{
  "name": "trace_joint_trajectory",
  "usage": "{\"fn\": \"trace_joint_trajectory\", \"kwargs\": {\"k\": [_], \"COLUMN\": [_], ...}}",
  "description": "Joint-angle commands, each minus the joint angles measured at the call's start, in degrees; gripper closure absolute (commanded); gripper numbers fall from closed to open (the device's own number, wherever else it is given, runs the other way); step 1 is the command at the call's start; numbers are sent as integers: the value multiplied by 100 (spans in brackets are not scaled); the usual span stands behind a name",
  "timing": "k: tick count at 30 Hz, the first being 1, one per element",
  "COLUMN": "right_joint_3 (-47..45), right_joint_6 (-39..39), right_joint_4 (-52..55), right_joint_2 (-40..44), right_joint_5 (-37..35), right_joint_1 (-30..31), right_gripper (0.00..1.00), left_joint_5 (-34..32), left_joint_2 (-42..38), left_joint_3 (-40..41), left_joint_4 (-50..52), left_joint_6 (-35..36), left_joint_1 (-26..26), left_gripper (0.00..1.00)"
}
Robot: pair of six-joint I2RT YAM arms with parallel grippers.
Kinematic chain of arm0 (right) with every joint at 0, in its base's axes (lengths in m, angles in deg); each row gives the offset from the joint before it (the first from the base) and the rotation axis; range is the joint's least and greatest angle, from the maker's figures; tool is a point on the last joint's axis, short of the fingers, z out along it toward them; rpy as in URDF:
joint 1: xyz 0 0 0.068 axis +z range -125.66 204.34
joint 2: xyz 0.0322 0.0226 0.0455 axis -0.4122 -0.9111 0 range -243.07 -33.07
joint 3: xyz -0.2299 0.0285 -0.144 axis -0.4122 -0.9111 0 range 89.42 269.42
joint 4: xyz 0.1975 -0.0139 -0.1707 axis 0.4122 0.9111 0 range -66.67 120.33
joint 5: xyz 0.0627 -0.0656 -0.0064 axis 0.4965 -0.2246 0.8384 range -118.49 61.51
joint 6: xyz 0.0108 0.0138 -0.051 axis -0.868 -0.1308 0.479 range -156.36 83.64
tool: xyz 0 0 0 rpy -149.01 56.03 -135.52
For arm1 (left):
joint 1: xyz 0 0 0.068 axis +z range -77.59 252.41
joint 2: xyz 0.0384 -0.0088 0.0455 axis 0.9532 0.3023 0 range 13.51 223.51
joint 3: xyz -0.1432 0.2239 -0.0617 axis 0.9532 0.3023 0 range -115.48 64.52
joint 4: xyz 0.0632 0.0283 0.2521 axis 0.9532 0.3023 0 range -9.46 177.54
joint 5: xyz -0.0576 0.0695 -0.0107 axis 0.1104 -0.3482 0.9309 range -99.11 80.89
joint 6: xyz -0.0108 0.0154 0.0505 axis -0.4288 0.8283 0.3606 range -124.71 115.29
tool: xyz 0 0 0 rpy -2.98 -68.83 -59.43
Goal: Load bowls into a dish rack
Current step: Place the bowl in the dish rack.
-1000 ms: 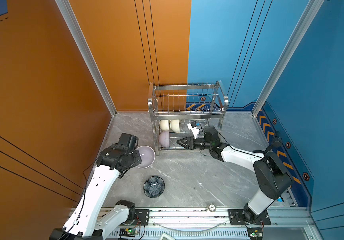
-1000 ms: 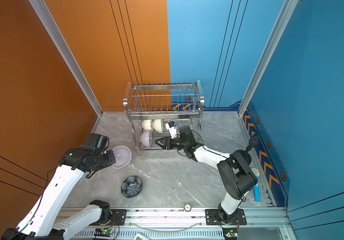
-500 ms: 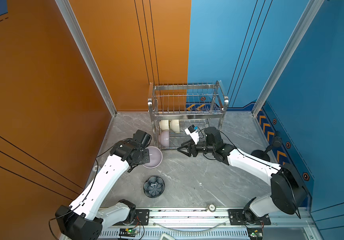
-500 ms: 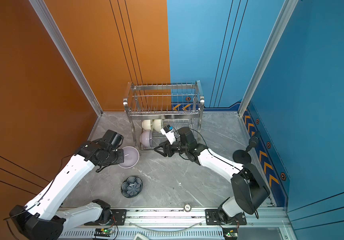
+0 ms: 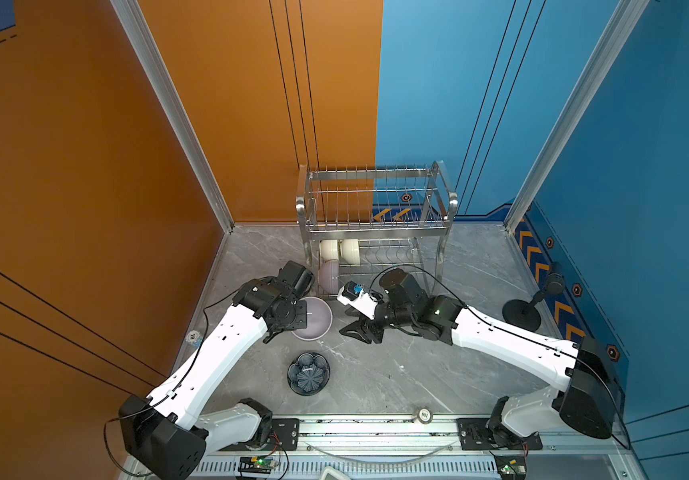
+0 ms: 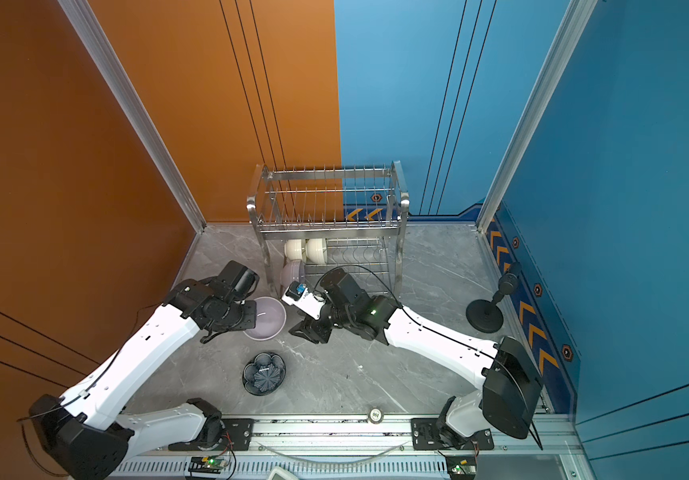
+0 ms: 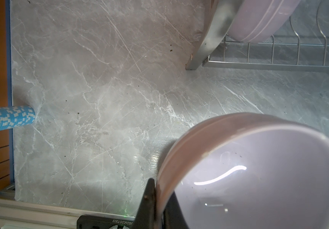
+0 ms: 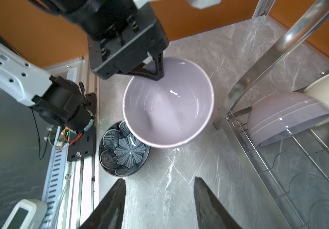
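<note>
Lilac bowl (image 7: 258,168) in left claw (image 7: 159,191)

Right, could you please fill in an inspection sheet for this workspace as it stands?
Surface: grey marble table, lightly speckled.
Job's things: dish rack holds two cream bowls and one lilac bowl, lower tier; other lilac bowl gripped; dark flower-rimmed bowl on the table.
Clutter: blue chip stack at the table edge; black round stand.
Grippers: left gripper shut, fingers on the other lilac bowl's rim; right gripper open, empty.
Cables: black cable looped above the right wrist.
Surroundings: orange wall, blue wall, metal rail in front.
</note>
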State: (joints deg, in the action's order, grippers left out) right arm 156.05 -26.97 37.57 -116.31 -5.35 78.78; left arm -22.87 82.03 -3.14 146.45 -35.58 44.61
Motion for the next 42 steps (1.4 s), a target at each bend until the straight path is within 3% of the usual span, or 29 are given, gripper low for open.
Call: {"fn": "trace_joint_trajectory", "kwargs": {"k": [1, 16, 30, 42], "right_joint_3": [193, 554, 864, 1143], "right_joint_6": [593, 1654, 2094, 2414], "right_joint_4": [489, 721, 821, 1008], "right_joint_2": [12, -361, -879, -1312], "right_joint_5": [-668, -2070, -2515, -2928], "right_joint_1": [283, 1275, 1549, 1793], "right_gripper": [44, 45, 47, 58], "left_joint_5": [-36, 218, 328, 321], "left_joint_2": [19, 92, 188, 274], "left_joint_3": [-183, -202, -295, -305], "left_joint_4": [-100, -186, -190, -192], "left_joint_6": [97, 232, 351, 405], "left_joint_1": [-93, -436, -696, -824], "left_gripper": [100, 100, 100, 100]}}
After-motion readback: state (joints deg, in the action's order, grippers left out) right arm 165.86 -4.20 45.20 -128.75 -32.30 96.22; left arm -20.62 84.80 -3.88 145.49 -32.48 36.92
